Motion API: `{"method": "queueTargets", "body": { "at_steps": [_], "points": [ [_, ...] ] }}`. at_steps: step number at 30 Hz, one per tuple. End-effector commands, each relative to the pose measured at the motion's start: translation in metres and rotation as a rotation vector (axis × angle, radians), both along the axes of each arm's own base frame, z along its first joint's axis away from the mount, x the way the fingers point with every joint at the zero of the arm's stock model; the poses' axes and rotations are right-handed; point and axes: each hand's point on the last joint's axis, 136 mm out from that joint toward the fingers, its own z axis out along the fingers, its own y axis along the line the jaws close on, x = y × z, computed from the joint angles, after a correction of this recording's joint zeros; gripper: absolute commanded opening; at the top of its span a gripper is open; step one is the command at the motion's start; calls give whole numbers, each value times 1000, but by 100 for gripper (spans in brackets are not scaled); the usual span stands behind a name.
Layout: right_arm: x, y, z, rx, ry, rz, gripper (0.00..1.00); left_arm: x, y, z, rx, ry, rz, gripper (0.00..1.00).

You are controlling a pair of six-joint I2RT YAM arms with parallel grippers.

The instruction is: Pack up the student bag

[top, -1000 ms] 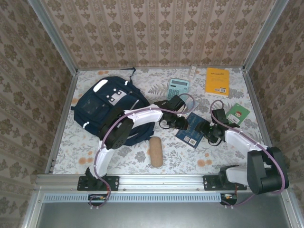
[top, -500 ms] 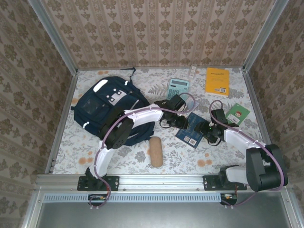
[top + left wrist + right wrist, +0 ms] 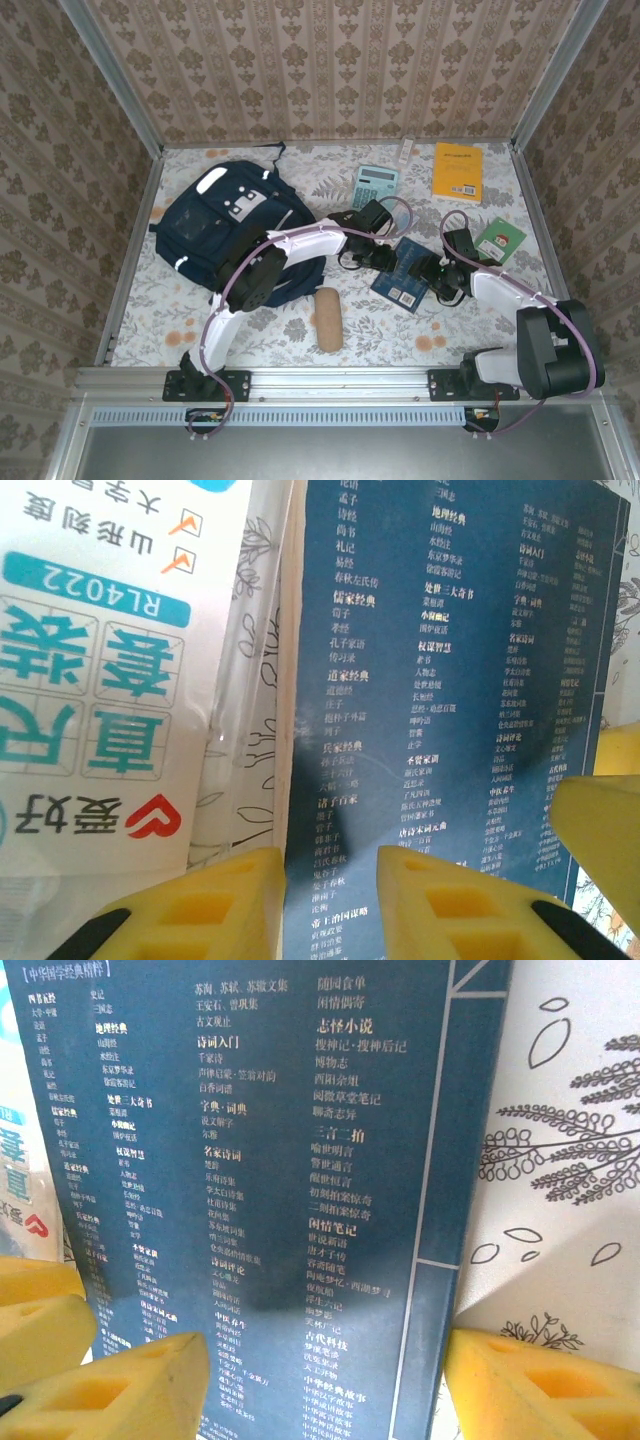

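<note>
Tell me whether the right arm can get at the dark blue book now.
Probably yes: the right gripper hangs open right over the dark blue book; the left gripper is at its opposite edge.

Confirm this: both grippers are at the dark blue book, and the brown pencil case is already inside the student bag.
One thing is wrong: the brown pencil case is not inside the student bag. It lies on the table beside the bag, on its near right side, as the top external view shows. The rest stands.
</note>
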Motion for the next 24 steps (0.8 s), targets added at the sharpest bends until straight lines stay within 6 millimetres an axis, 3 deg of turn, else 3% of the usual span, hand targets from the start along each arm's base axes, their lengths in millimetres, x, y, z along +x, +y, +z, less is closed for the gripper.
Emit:
{"method": "queueTargets", "body": {
  "at_steps": [1, 8, 16, 24],
  "points": [
    [10, 21, 5, 100, -56, 52, 64, -18, 1, -19, 17, 85, -18, 29],
    [26, 48, 39, 273, -220, 113, 57, -23, -5, -19, -15, 129, -24, 28],
    [28, 52, 79, 337, -371, 122, 47, -22, -6, -15, -17, 134, -26, 28],
    [24, 46, 72, 327, -351, 103, 44, -22, -6, -15, -14, 135, -29, 28]
  ]
}}
